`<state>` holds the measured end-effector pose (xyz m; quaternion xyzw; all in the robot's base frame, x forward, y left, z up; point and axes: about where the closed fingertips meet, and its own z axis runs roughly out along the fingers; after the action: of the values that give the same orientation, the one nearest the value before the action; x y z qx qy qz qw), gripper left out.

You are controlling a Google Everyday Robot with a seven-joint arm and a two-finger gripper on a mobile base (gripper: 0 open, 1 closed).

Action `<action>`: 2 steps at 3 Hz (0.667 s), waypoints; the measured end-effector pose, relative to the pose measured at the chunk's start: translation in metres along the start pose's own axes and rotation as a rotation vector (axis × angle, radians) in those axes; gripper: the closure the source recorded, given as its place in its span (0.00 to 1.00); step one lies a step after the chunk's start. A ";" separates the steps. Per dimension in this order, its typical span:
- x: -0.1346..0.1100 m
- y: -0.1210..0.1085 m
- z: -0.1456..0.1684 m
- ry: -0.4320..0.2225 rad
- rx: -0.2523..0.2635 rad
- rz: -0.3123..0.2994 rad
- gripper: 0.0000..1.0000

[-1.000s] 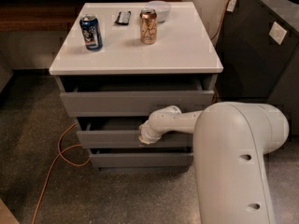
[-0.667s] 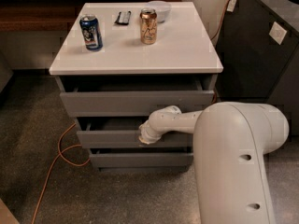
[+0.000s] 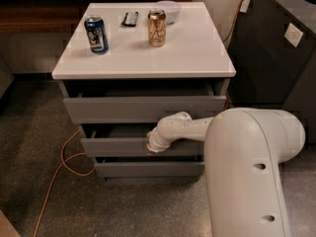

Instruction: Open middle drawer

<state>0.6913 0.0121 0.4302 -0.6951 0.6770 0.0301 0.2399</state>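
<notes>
Likely rigid, the plain grey handle-less middle drawer (image 3: 118, 146) offered only its top lip; white gripper (image 3: 153, 145) sat there, grip indiscernible.

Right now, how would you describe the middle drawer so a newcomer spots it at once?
Find the white-topped cabinet. Of its three stacked grey fronts, the middle drawer is second down, with the gripper at its top edge. The top drawer above is taller; the bottom drawer sits nearest the floor.

Off-white arm (image 3: 232, 132), fat rounded link (image 3: 247, 191) w/ 2 dark holes (image 3: 260, 166), slim wrist (image 3: 183, 128), gripper (image 3: 154, 145) at middle drawer (image 3: 116, 146)
</notes>
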 end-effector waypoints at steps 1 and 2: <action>0.000 0.000 0.000 0.000 0.000 0.000 0.59; 0.000 0.000 0.000 0.000 0.000 0.000 0.64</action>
<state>0.6911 0.0121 0.4304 -0.6951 0.6771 0.0303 0.2399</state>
